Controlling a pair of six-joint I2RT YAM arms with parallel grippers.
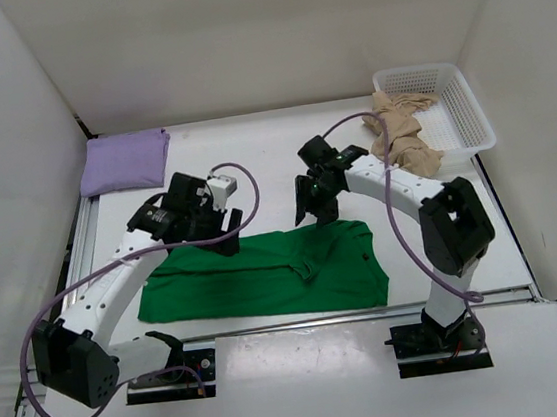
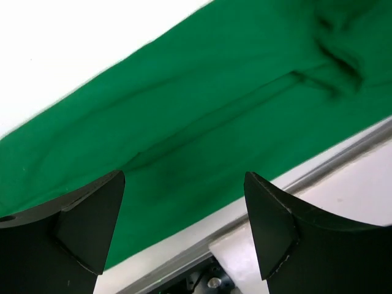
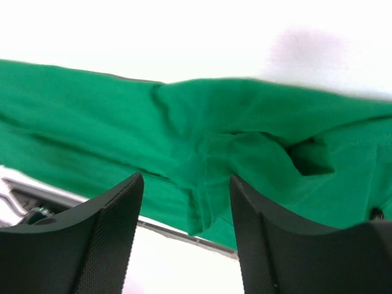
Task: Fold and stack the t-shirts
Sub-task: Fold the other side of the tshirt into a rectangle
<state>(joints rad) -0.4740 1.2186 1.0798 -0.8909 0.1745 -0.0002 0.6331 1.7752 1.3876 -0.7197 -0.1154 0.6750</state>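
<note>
A bright green t-shirt (image 1: 266, 275) lies folded lengthwise into a wide band across the near part of the table. It runs across the left wrist view (image 2: 202, 104) and the right wrist view (image 3: 233, 147). My left gripper (image 1: 223, 237) hovers over the shirt's far edge at left of centre, open, nothing between its fingers (image 2: 92, 214). Above the far edge near the middle, my right gripper (image 1: 311, 213) also stands open and empty. A lavender t-shirt (image 1: 124, 162) lies folded at the far left. A beige t-shirt (image 1: 403, 136) hangs crumpled over the basket's rim.
A white mesh basket (image 1: 447, 99) stands at the far right corner. White walls close in the table on three sides. A metal rail (image 1: 271, 322) runs along the table's near edge, just below the green shirt.
</note>
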